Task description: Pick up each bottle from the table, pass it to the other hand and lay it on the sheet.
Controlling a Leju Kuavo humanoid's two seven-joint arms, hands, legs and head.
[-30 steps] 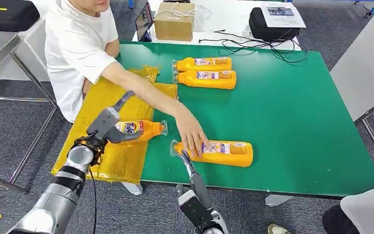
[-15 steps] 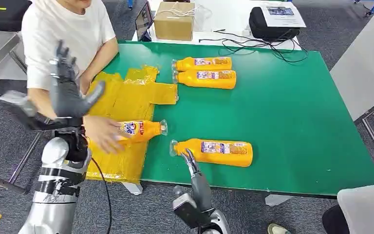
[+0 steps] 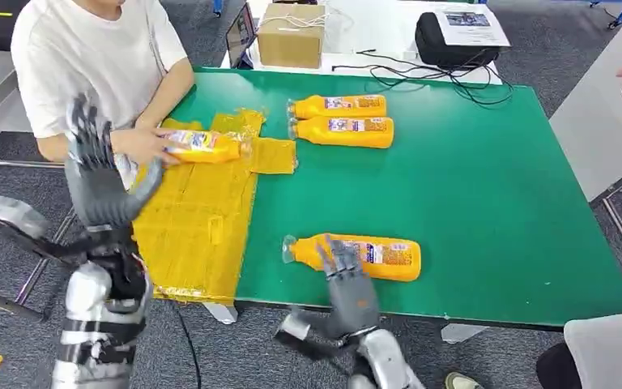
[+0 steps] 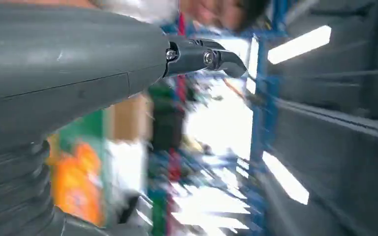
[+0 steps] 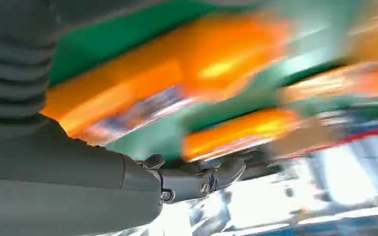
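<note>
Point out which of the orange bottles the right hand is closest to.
The lone bottle near the table's front edge. The right hand is spread right at it, while two bottles lie together at the far side and a person holds a fourth over the yellow sheet.

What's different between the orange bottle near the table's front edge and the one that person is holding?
The front bottle lies on the bare green table, with the right robot hand at it. The other bottle is over the yellow sheet, in a person's hand. Their caps point opposite ways: left against right. Both are orange, labelled and lying flat.
</note>
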